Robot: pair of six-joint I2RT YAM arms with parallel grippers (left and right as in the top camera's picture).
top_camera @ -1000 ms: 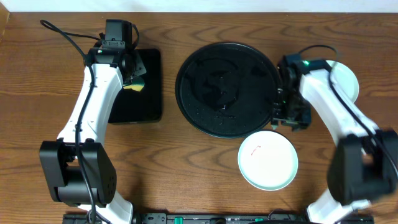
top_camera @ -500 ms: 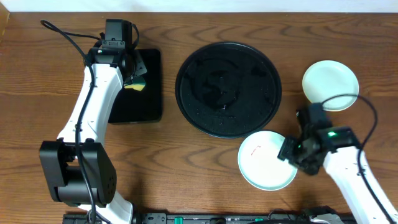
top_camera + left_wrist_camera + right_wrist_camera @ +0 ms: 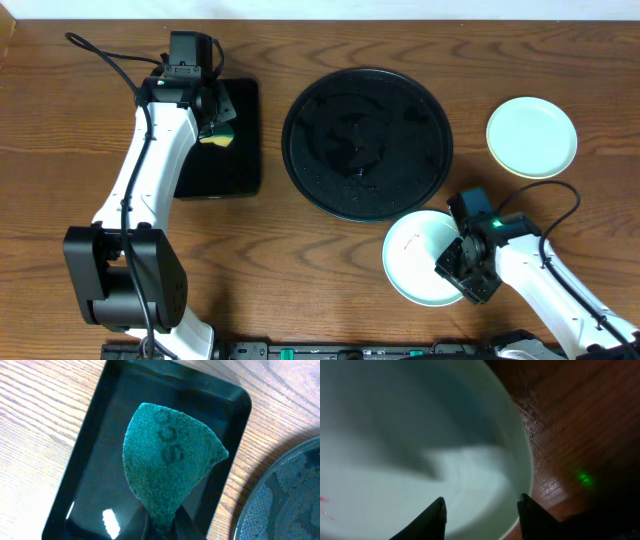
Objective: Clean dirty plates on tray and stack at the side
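Note:
The round black tray lies mid-table, its surface wet in patches. In front of it on the wood sits a pale mint plate with a small red smear. My right gripper is low over that plate's right edge, open, one finger above the bowl and the other at the rim; the right gripper holds nothing. A second pale plate rests at the far right. My left gripper is shut on a green scouring pad above the rectangular tray.
The small rectangular black tray sits left of the round one; its rim shows in the left wrist view, with the round tray's edge beside it. Bare wood separates the trays, and the front plate all but touches the round one.
My right arm swung from beside the round tray's right edge down to the front plate, uncovering the far-right plate. The left arm and pad stayed still.

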